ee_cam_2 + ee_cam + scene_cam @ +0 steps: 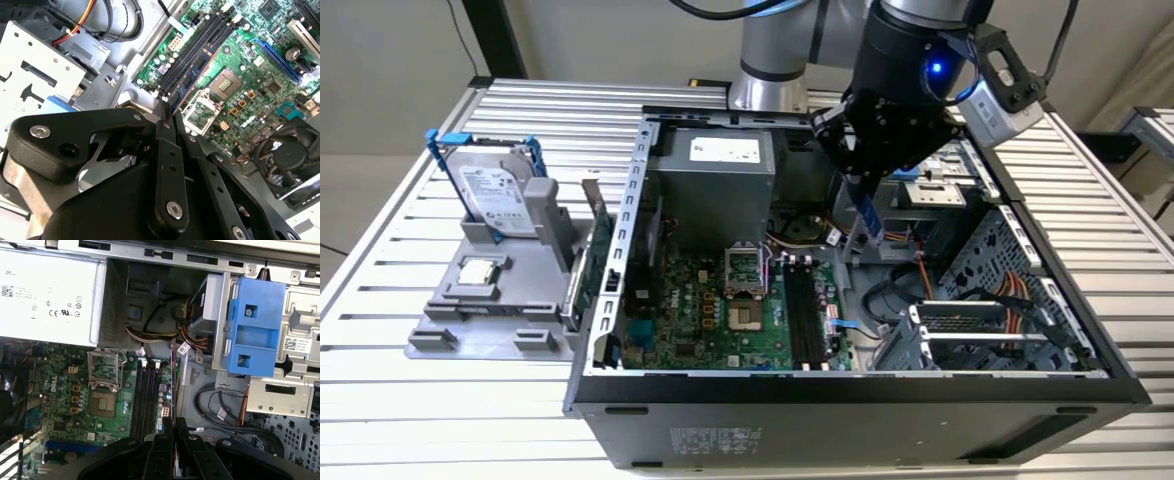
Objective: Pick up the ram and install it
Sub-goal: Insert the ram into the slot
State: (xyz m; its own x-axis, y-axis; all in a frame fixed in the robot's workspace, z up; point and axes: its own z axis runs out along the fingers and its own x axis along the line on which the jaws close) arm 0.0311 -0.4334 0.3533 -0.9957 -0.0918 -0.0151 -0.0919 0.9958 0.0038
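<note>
Soft, even light fell from overhead in the exterior view. It gave the slatted table [400, 240] a pale sheen with almost no shadow, while the floor of the computer case [854, 400] lay dimmer, shaded by its own walls. A blue lamp [934, 68] glowed on the arm's wrist. In the second wrist view the gripper [166, 107], clamped on the ram [192, 75], loomed as a black, soft-edged mass close to the lens, and the motherboard [235, 65] behind was brightly lit. In the first wrist view the power supply [50, 295] glared nearly white.
</note>
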